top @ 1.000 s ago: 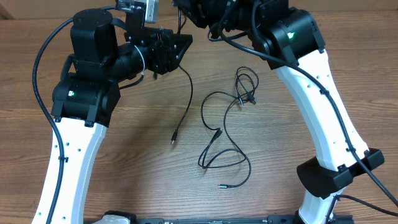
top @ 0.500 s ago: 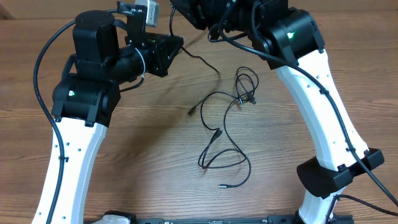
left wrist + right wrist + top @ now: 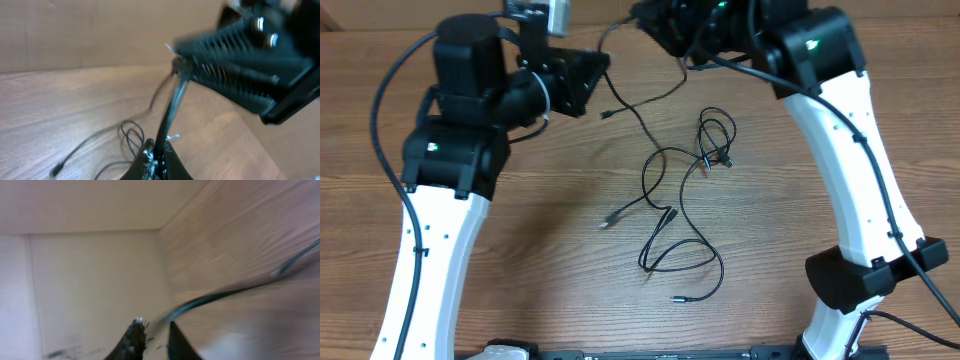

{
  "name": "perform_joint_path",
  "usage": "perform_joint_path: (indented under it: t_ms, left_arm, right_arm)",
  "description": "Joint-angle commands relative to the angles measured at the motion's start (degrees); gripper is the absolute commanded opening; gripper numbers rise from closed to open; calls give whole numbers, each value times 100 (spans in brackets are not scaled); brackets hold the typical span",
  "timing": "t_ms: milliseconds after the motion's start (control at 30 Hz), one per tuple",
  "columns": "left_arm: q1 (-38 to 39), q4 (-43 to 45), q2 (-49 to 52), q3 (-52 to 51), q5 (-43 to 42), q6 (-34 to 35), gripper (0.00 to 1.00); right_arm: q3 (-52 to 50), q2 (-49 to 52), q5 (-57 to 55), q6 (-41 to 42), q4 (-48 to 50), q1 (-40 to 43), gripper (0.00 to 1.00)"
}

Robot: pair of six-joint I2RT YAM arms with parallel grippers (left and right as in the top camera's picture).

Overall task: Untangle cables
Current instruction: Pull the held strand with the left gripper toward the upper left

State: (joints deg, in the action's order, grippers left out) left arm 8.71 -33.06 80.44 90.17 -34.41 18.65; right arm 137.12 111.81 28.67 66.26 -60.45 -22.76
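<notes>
Wood-grain tabletop fills the overhead view, with a plain beige wall behind it in the left wrist view. The two white-and-black arms come in from either side and meet near the far edge. The cables lie mostly in the middle of the tabletop between the arms. One long thin black cord winds in loose curves there. A small cluster of loops sits nearer the right arm. One plug end lies toward the near edge, and another points toward the left arm. Over this heap, a separate cord hangs from near the far edge, where both sets of fingers are. The left gripper has its fingers pinched tight on one cord. That cord runs straight up from those fingers to the tip of the right gripper, which is blurred and close above. In the right wrist view, the right gripper's own fingers stand a narrow gap apart. A blurred dark strand starts just past their tips and stretches away over the wood. Whether the fingers touch it cannot be told.
</notes>
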Motion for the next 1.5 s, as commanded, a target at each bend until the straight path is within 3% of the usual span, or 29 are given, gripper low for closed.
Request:
perform_joint_path:
  t_ms: [0,100,200,500,667,900,1133,1333,1467]
  left_arm:
    - [-570,236,13,282,79,656,4]
    - [-922,398,11,522,-107,870,4]
    - [-1019,592,13,717,-142,1062,4]
    - [-1014,1784,94,813,245,2310,4]
    - [-979,2140,400,813,649,2382,4]
    - [-1014,2393,1694,1480,275,2608,4]
    - [-1097,1681,3104,2848,201,2087,4]
    - [-1228,1591,3578,2946,516,1742,4]
    - [-1453,1032,3635,2946,1233,1008,4]
  right_arm:
    - [11,-98,-179,-1300,-378,402,30]
    - [11,-98,-184,-1869,-957,605,76]
    - [9,-98,-245,-2334,-1530,780,91]
    - [9,-98,-334,-3386,-2756,831,95]
    - [9,-98,-238,-3484,-3287,699,95]
    - [9,-98,-249,-3895,-3532,221,95]
    - [9,-98,-254,-3976,-3635,-433,98]
    - [9,-98,-752,-3976,-3587,-881,99]
    - [9,-98,-876,-3978,-3620,-1025,99]
